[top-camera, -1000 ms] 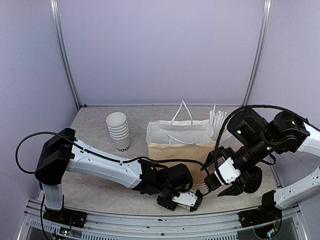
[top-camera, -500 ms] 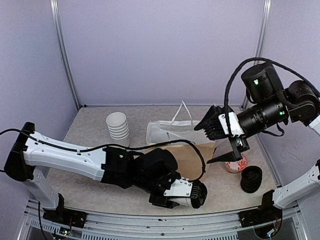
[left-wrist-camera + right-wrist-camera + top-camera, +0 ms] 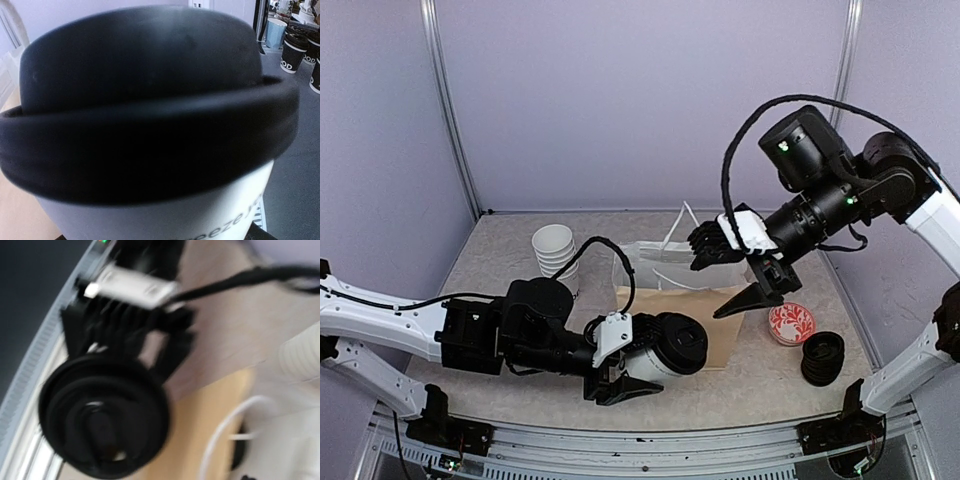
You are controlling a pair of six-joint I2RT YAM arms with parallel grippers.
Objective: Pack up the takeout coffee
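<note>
Top external view: lidded coffee cup (image 3: 672, 345), tipped sideways, clamped in left claw (image 3: 638, 360) well above the desk (image 3: 500, 262), beside the paper bag (image 3: 660, 272); right claw (image 3: 712, 283) apart, empty, above that bag.

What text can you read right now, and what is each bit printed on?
"eeze y" (cut off at both ends): side of the lidded white cup, left wrist view.
"OD" (partial): black cups in the background, same view.
Stack of white cups: no lettering legible.
Nothing else readable.
</note>
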